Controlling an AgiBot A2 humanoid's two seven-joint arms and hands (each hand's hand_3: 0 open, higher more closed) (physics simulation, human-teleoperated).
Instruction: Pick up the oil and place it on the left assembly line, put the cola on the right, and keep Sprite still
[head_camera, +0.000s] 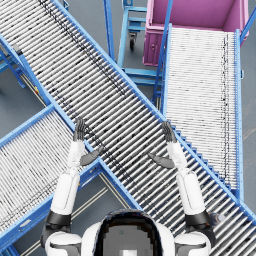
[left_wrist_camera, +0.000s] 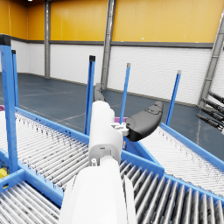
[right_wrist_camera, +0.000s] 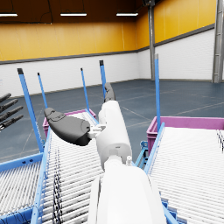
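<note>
No oil, cola or Sprite bottle shows in any view. My left hand (head_camera: 82, 145) and right hand (head_camera: 166, 148) hover over the middle roller conveyor (head_camera: 105, 95), a short way apart, palms facing each other. Both have their fingers stretched out and thumbs spread, and hold nothing. The left wrist view has the left hand (left_wrist_camera: 141, 121) held above the rollers, with the right hand's fingertips (left_wrist_camera: 212, 110) at the picture's edge. From the right wrist, the right hand (right_wrist_camera: 73, 125) is equally empty, and the left hand's fingertips (right_wrist_camera: 6, 109) peek in.
A left roller line (head_camera: 30, 160) and a right roller line (head_camera: 200, 90) flank the diagonal middle conveyor, all with blue rails. A pink bin (head_camera: 200, 15) stands at the right line's far end. A small pale object (head_camera: 217, 218) beside my right elbow cannot be identified.
</note>
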